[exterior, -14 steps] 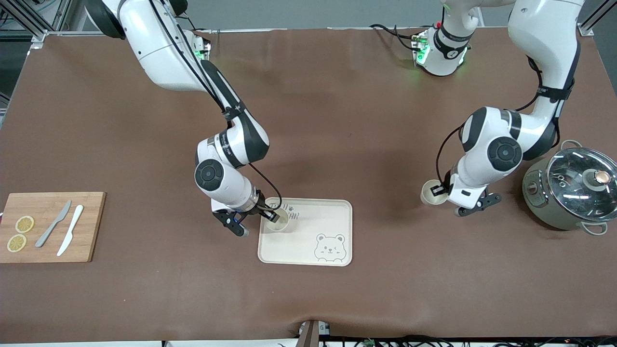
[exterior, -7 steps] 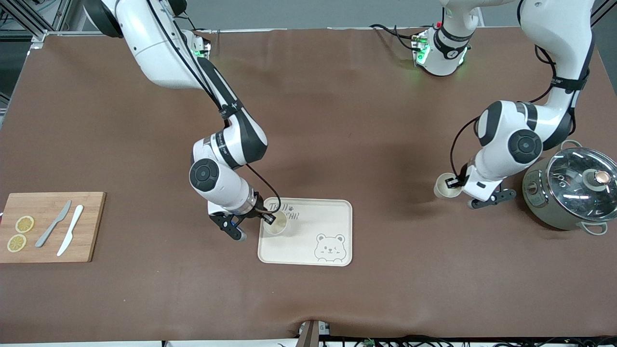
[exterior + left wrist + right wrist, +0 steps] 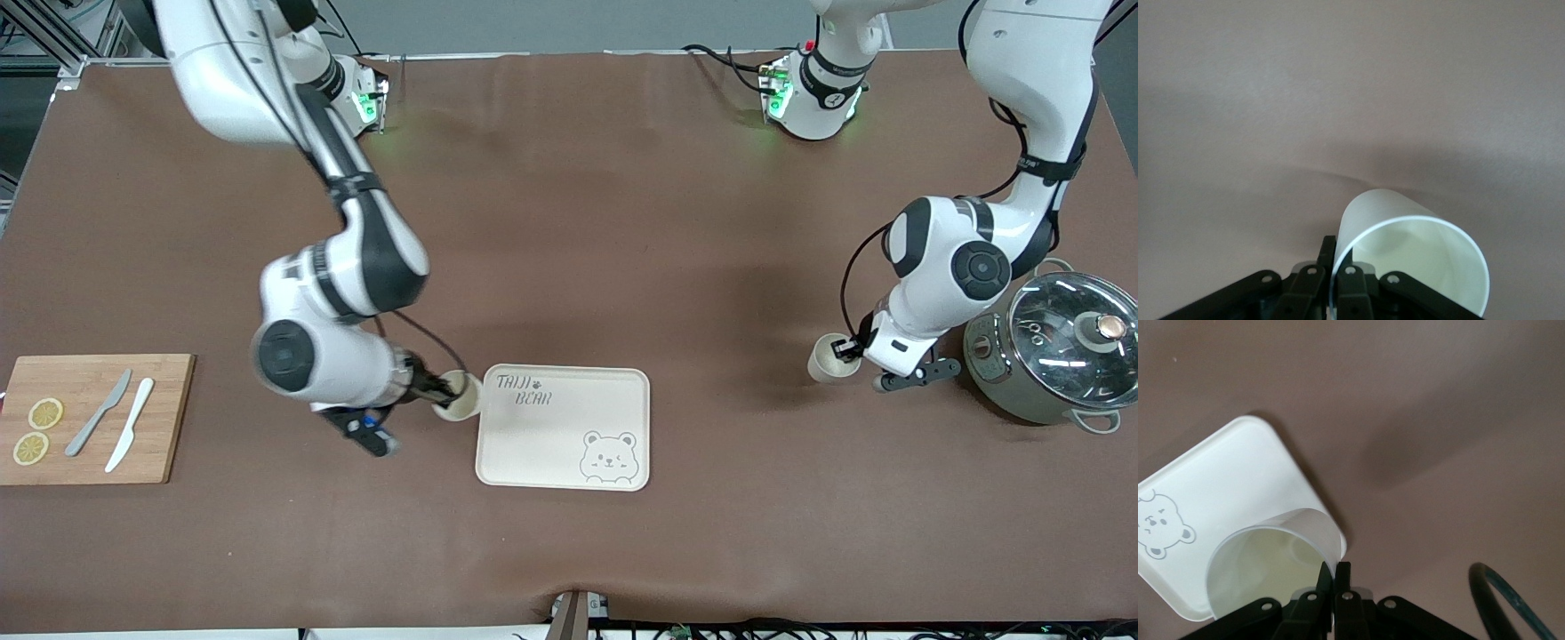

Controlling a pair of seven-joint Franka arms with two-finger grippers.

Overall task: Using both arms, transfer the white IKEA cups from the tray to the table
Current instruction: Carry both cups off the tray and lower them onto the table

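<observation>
My right gripper [image 3: 442, 391] is shut on the rim of one white IKEA cup [image 3: 460, 396], holding it tilted over the edge of the bear-printed tray [image 3: 569, 444] that faces the right arm's end of the table. In the right wrist view, the fingers [image 3: 1336, 577] pinch the cup's wall [image 3: 1271, 567] over a corner of the tray [image 3: 1218, 493]. My left gripper [image 3: 852, 349] is shut on the rim of the other white cup [image 3: 829, 358], over bare table beside the pot. In the left wrist view, that cup [image 3: 1411, 257] is pinched at its rim by the gripper [image 3: 1335, 270].
A grey pot with a glass lid [image 3: 1062, 356] stands at the left arm's end, close to the left gripper. A wooden cutting board [image 3: 169, 418] with two lemon slices, a grey knife [image 3: 98, 413] and a white knife [image 3: 131, 436] lies at the right arm's end.
My right gripper has carried its cup from over the tray to the tray's edge at the right arm's end. My left gripper has moved its cup closer to the pot.
</observation>
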